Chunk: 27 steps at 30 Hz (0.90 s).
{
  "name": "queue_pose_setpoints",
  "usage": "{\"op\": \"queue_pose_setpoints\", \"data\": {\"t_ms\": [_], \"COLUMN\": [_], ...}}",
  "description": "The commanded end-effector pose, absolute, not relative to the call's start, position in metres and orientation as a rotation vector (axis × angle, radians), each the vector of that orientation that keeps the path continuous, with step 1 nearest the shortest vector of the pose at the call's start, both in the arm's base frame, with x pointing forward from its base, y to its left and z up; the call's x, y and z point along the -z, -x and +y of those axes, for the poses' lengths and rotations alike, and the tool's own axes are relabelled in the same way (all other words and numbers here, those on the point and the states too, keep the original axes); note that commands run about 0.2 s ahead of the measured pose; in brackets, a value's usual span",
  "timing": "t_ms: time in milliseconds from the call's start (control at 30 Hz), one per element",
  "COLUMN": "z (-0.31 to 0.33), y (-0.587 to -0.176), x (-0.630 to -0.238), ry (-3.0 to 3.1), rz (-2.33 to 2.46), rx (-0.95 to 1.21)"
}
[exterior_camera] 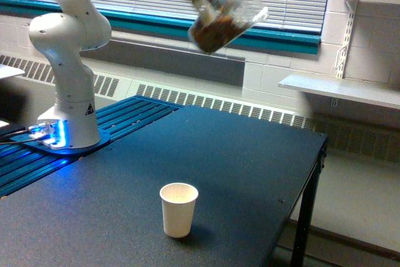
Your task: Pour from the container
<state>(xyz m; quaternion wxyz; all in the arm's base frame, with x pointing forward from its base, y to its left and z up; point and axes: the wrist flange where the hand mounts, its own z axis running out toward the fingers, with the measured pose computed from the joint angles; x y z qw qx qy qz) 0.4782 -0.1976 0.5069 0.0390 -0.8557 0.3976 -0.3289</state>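
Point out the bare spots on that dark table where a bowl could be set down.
The table is bare except the paper cup near its front and the arm's base at the exterior view's left. Free patches: between cup and base, and from the cup to the far and right edges.

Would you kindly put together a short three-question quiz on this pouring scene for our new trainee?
1. True or false: the clear plastic cup is resting on the table.
2. What can be seen inside the clear plastic cup?
3. Multiple choice: the paper cup is (a) lying on its side, (b) standing upright, (c) stacked in another cup.

Key:
1. False; it is held tilted in the air, above the table and toward the exterior view's right of the paper cup.
2. Brown pieces, gathered at its lower end.
3. b
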Motion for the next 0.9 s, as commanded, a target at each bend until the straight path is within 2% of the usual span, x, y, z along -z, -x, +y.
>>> {"op": "queue_pose_setpoints", "data": {"t_ms": [33, 367, 900], "z": [-0.204, -0.208, -0.219], "y": [-0.457, -0.419, -0.387], "x": [-0.476, -0.415, -0.370], "ry": [2.666, 2.748, 2.857], "rz": [1.165, 1.142, 1.149], "rx": [0.986, 0.884, 0.827]}}
